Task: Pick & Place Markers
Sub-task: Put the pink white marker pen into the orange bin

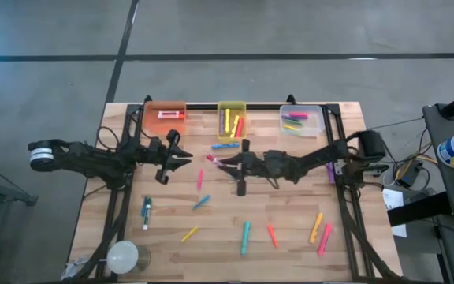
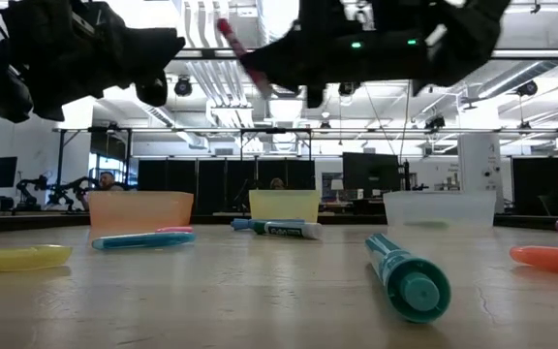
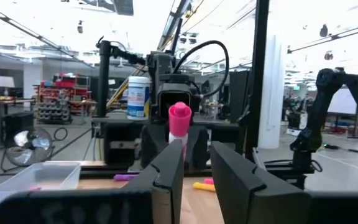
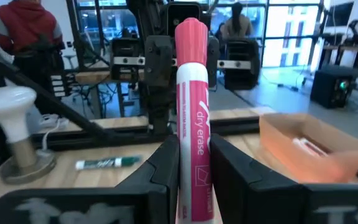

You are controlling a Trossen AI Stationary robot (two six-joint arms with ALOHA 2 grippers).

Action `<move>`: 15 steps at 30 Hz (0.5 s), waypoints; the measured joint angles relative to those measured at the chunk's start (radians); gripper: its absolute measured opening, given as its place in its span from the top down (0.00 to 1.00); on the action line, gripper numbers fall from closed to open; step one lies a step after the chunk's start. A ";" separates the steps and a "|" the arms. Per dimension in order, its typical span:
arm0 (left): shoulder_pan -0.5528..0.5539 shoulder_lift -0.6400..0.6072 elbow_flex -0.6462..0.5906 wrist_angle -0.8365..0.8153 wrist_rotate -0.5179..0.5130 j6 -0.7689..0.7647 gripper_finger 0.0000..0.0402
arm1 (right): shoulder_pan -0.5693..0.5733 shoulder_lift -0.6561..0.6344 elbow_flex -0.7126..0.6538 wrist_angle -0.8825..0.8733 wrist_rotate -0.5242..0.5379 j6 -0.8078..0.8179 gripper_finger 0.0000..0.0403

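A pale wooden bench (image 1: 290, 237) stands on a grey floor, with a workshop of monitors and racks behind it in the low view. Above the middle of the bench, a pink dry-erase marker (image 4: 192, 118) lies roughly level in the right gripper (image 1: 221, 162), whose jaws are closed on its barrel; the cap points toward the left arm. In the high view the marker shows as a short pink stroke at the gripper's tip (image 1: 211, 159), clear of the wood, and the low view has it slanting up near the top edge (image 2: 236, 44).

Just to its left, the left gripper (image 1: 181, 158) faces it at the same height. Its jaws stand a little apart with nothing between them; the pink cap shows beyond the gap in the left wrist view (image 3: 179, 117).

The other markers lie scattered on the near half of the bench: a pink one (image 1: 199, 180), a blue one (image 1: 202, 202), a yellow one (image 1: 189, 234), a teal one (image 1: 245, 237), an orange one (image 1: 273, 236), a green-capped white one (image 1: 146, 212), and an orange and pink pair at the right (image 1: 319, 231).

Along the far edge sit three bins, each holding markers: orange bin (image 1: 165, 113) on the left, yellow bin (image 1: 232, 118) in the middle, clear bin (image 1: 302, 120) on the right. A blue marker (image 1: 225, 146) lies just in front of the yellow bin. A small white lamp (image 1: 123, 256) stands at the near left corner.
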 joint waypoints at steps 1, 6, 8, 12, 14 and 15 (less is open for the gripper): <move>-0.006 0.000 0.000 0.000 0.000 -0.002 0.81 | -0.001 0.026 0.033 0.000 0.000 -0.009 0.83; -0.026 0.002 0.005 -0.009 -0.001 0.010 0.81 | -0.002 0.118 0.166 0.000 -0.001 -0.027 0.83; -0.029 0.003 0.005 -0.012 -0.002 0.014 0.81 | -0.005 0.145 0.213 -0.001 -0.017 -0.032 0.83; -0.031 0.005 0.008 -0.018 -0.033 0.014 0.81 | -0.014 0.186 0.294 -0.053 -0.088 -0.031 0.83; -0.033 0.004 0.010 -0.012 -0.031 0.014 0.81 | -0.017 0.205 0.332 -0.082 -0.091 -0.022 0.83; -0.035 0.004 0.015 -0.007 -0.031 0.014 0.81 | -0.018 0.215 0.350 -0.088 -0.094 -0.015 0.83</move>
